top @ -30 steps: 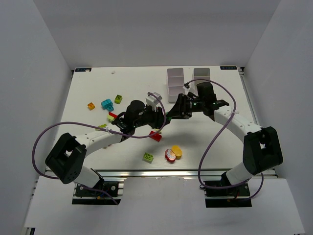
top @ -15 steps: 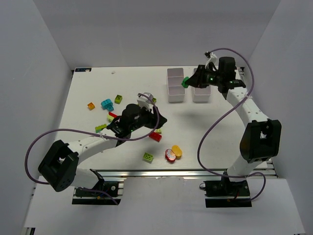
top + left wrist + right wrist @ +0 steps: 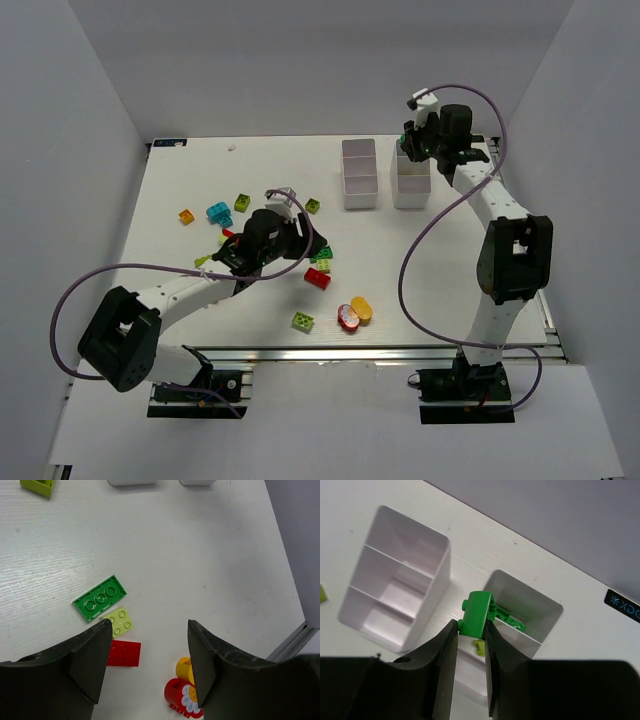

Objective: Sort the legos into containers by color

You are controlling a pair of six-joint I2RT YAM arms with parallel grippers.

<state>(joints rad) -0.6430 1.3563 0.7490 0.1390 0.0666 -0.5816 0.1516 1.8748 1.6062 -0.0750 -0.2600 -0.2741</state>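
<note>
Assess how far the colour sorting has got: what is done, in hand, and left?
Done: a green piece and a lime piece lie in the right bin. In hand: the right gripper holds a green brick over that bin. Remaining: the left bin looks empty; the open left gripper hovers over a green plate, lime brick and red brick, and a cyan brick and others wait.

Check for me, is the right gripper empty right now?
No, the right gripper is shut on a green brick, holding it above a white bin.
</note>
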